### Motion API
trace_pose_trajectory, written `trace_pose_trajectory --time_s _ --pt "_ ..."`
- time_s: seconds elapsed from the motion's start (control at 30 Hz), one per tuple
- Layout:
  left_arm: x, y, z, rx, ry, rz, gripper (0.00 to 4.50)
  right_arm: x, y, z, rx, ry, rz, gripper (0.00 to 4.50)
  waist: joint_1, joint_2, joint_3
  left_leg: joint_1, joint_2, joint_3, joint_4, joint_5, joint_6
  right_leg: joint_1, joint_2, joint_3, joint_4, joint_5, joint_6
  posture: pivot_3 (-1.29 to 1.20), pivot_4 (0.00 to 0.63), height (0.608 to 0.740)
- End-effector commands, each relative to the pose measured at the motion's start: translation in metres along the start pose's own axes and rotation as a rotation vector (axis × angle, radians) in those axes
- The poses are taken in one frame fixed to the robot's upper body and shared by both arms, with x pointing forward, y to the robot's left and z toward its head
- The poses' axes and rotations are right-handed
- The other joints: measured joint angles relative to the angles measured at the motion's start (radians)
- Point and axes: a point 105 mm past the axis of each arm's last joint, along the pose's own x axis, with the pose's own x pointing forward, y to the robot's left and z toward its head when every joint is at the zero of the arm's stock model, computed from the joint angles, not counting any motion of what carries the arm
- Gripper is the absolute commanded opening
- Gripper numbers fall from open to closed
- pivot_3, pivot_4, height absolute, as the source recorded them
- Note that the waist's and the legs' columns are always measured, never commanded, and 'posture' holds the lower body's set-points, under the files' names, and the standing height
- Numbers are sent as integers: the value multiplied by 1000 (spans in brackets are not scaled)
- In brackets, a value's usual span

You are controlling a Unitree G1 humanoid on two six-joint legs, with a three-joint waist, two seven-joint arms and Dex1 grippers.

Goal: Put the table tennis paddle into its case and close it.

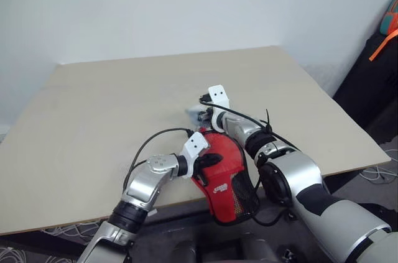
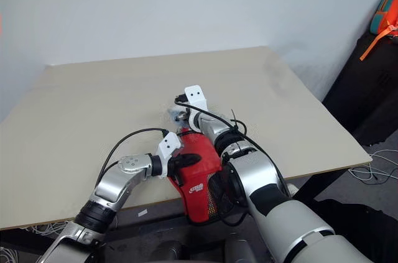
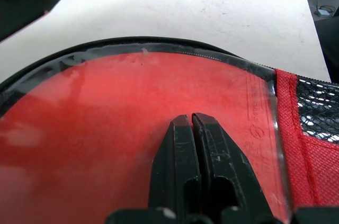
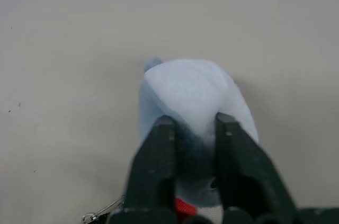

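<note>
The case (image 1: 227, 182) lies at the table's near edge, its black mesh neck (image 1: 244, 199) hanging over that edge. A red face shows behind its clear front (image 3: 132, 107); I cannot tell whether that is the table tennis paddle, and no handle shows. My left gripper (image 3: 192, 121) is shut, its tips resting on the clear front. My right gripper (image 4: 195, 123) is just beyond the case's far end, closed on a pale blue-grey plush thing held up off the table. A small metal zip ring (image 4: 98, 214) shows beside it.
The beige table (image 1: 93, 107) stretches wide to the left and beyond the case. A dark bag with an orange strap (image 1: 380, 51) stands off the table's right side, and cables (image 1: 379, 173) lie on the floor there.
</note>
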Motion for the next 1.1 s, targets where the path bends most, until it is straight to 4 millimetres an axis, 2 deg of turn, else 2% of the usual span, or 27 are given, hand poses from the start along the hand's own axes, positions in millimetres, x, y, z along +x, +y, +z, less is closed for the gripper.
trace_pose_trajectory --time_s 0.03,0.23,0.47,0.73,0.9,1.1 --pt "5 -3 -12 8 55 -14 0 -1 0 12 -9 -38 -2 59 0 0 0 0 0 0 0 0 0 0 0 0 0 0 0 0 0 740" --pt "7 4 -16 98 77 8 0 -6 -13 26 -42 -73 -32 59 1 0 -1 0 0 0 0 0 0 1 0 0 0 0 0 0 0 740" --pt "15 7 -21 85 71 -1 0 -14 -30 35 -92 -78 -64 59 3 1 -1 2 0 0 0 0 0 3 0 0 0 0 0 0 0 740" --pt "15 1 -29 2 88 -71 0 -33 -68 51 -139 -100 -159 59 5 1 -1 13 0 -1 -1 -1 1 15 0 -1 -3 -4 6 0 0 740" --pt "14 -1 -33 -36 111 -99 0 -45 -93 49 -245 -64 -230 59 5 1 -1 13 -1 0 -1 -1 1 15 0 0 -3 -4 6 0 0 740" --pt "13 -4 -37 -43 136 -124 0 -61 -113 40 -331 -20 -235 59 7 1 -1 13 -1 -1 -1 -1 1 15 -1 -1 -3 -4 6 0 0 740"
